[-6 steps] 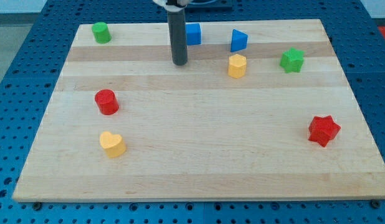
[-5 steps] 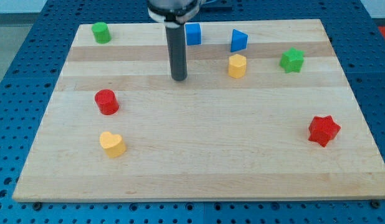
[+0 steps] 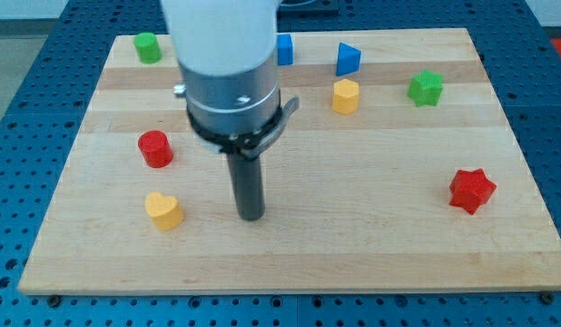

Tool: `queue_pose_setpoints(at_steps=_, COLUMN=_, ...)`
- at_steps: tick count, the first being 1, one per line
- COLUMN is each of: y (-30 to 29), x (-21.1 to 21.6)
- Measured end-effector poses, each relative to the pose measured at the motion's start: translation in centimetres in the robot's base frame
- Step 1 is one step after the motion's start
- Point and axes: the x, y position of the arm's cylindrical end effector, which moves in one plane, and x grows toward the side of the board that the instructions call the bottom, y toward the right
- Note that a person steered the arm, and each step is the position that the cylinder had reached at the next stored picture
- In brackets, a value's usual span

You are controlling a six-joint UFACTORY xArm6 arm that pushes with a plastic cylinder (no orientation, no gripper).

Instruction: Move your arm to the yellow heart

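Yellow heart [image 3: 162,210] near view's left of my tip [image 3: 251,216], apart; rod end effector holds nothing.

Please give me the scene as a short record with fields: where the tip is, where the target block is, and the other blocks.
tip: my tip, right of the yellow heart, apart
target: yellow heart, lower left of the board
nearby: red cylinder, above the heart
top row: green block, blue cube, blue block, yellow block, green star
right: red star
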Motion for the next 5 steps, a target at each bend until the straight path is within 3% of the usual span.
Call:
queue_pose_setpoints(at_steps=2, y=-2.1, x=1.1)
queue_pose_setpoints(at_steps=3, y=-7.1, x=1.7)
queue_pose_setpoints(at_steps=5, y=-10.7, x=2.5)
